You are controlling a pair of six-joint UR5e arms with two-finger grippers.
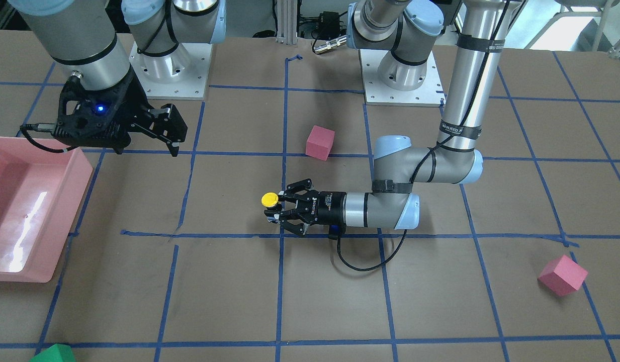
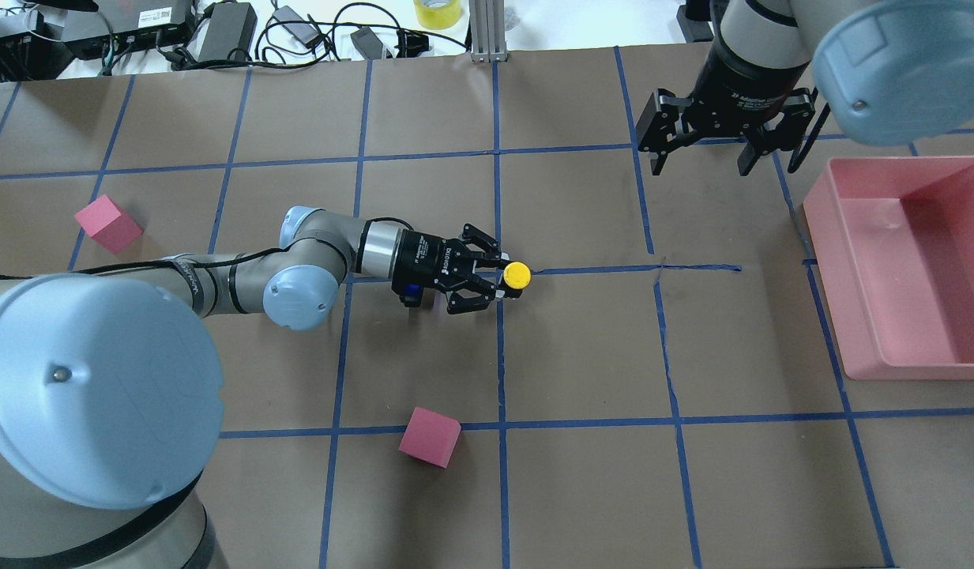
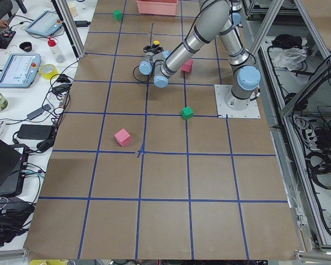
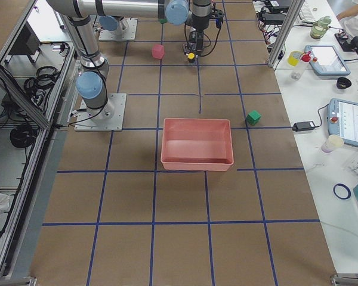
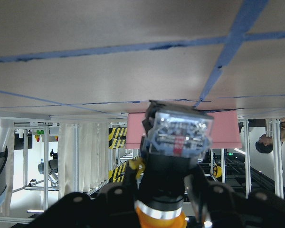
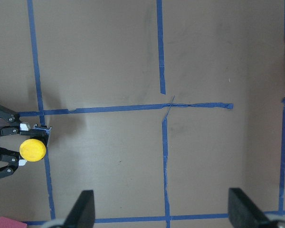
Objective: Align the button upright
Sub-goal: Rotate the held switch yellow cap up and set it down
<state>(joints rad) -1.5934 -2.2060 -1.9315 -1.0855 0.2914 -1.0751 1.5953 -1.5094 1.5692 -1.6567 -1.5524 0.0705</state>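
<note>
The button has a round yellow cap, a black body and a clear silvery base. My left gripper lies level, low over the table's middle, and is shut on the button's body. The cap faces up and the base points down at the table; I cannot tell whether it touches. The button also shows in the front view and the right wrist view. My right gripper is open and empty, hanging above the table far from the button, beside the pink tray.
A pink tray stands on the robot's right. One pink cube lies near the robot's base, another on the left. A green cube sits beside the pink tray. Blue tape lines cross the brown table.
</note>
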